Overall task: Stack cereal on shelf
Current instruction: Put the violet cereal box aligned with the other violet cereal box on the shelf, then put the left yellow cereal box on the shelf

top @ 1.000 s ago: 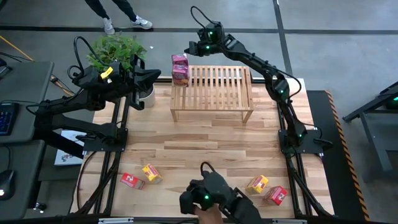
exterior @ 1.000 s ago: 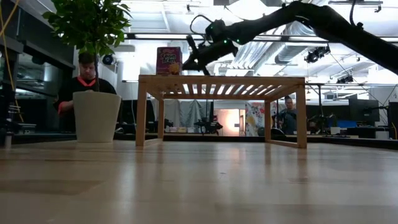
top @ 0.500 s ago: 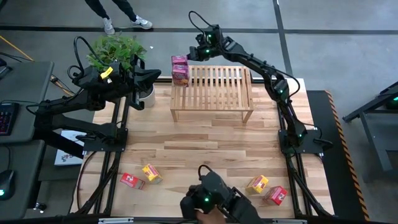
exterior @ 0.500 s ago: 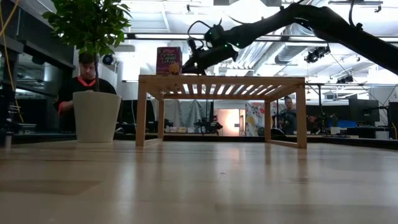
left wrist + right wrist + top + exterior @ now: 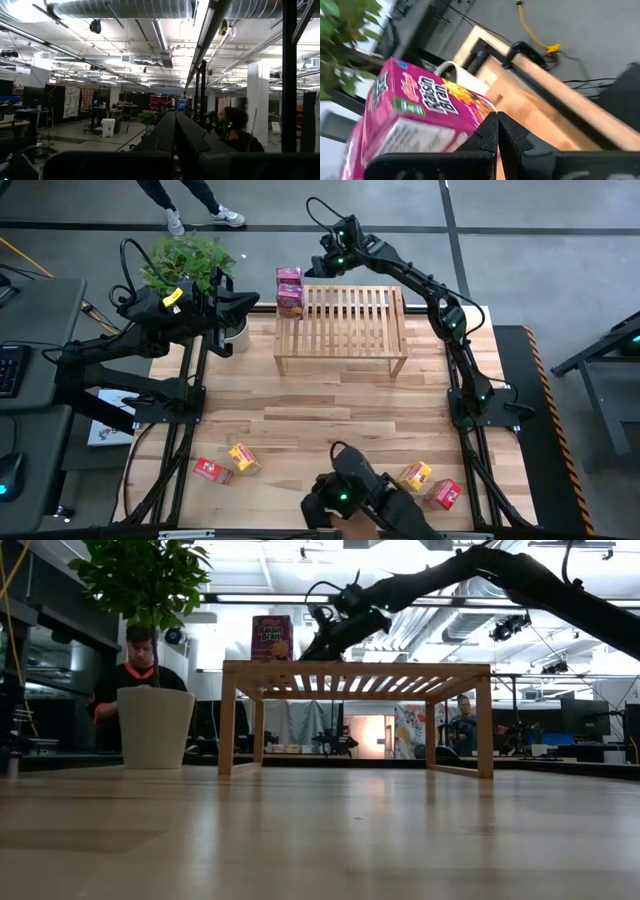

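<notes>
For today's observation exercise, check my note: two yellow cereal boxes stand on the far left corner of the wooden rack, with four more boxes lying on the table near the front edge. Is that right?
Not quite. The two boxes on the rack are pink, not yellow, as the high view shows. The rest holds: they stand at the rack's far left corner, and four boxes lie on the table near the front edge.
</notes>
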Tool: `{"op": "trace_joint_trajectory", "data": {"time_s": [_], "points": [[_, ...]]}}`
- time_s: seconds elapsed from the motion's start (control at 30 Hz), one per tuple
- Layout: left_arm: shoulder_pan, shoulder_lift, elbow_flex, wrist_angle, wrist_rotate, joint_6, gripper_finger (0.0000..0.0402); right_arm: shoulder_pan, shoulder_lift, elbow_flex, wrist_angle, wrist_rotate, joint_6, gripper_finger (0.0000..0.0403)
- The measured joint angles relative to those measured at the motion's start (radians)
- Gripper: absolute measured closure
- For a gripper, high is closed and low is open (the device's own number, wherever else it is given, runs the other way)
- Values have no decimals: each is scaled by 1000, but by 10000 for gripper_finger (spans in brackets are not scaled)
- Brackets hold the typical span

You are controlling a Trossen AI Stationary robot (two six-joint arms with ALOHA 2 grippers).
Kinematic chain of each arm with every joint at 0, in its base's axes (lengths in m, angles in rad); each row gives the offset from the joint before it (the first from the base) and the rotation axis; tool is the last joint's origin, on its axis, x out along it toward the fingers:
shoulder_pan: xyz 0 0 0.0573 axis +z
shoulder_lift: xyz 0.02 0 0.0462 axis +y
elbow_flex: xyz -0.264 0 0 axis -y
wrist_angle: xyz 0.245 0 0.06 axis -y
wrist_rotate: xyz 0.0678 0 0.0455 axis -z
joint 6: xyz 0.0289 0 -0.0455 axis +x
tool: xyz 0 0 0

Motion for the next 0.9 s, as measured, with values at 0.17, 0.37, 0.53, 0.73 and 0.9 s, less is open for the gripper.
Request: {"op": "trace_joint_trajectory", "data": {"time_s": [0.17, 0.37, 0.53, 0.73, 0.9], "points": [[0, -12, 0, -77, 0, -12, 402, -37, -83, -20, -197, 84, -210, 403], [0, -23, 1, -202, 0, -42, 402, -41, -226, -23, -479, 234, -492, 403], [0, -20, 1, -244, -25, -42, 402, -5, -354, -23, -598, 237, -597, 403], [0, -22, 1, -309, -43, -42, 392, 72, -490, -23, -643, 249, -617, 403], [0, -24, 1, -365, -43, -24, 372, 182, -603, -87, -628, 380, -590, 403]]}}
